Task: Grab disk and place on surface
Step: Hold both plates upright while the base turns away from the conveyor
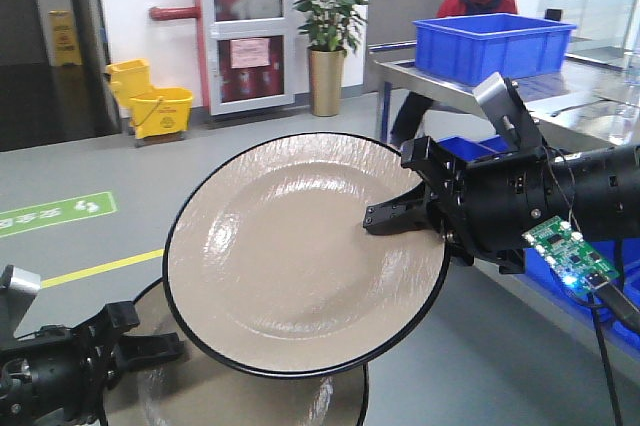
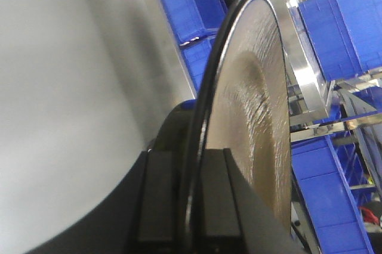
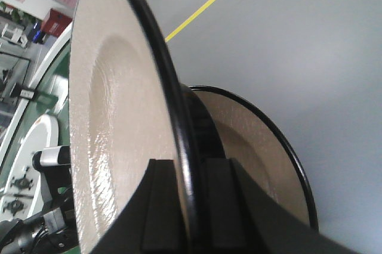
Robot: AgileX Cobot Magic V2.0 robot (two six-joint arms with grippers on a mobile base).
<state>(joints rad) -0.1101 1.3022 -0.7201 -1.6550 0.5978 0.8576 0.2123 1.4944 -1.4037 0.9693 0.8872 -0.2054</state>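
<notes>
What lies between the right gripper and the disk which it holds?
Nothing. In the right wrist view the rim of the disk is clamped directly between the fingers of the right gripper.

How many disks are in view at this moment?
2. The upper disk is held tilted in the right gripper. The lower disk, partly hidden behind it, has its rim in the left gripper. Others may lie out of frame.
</notes>
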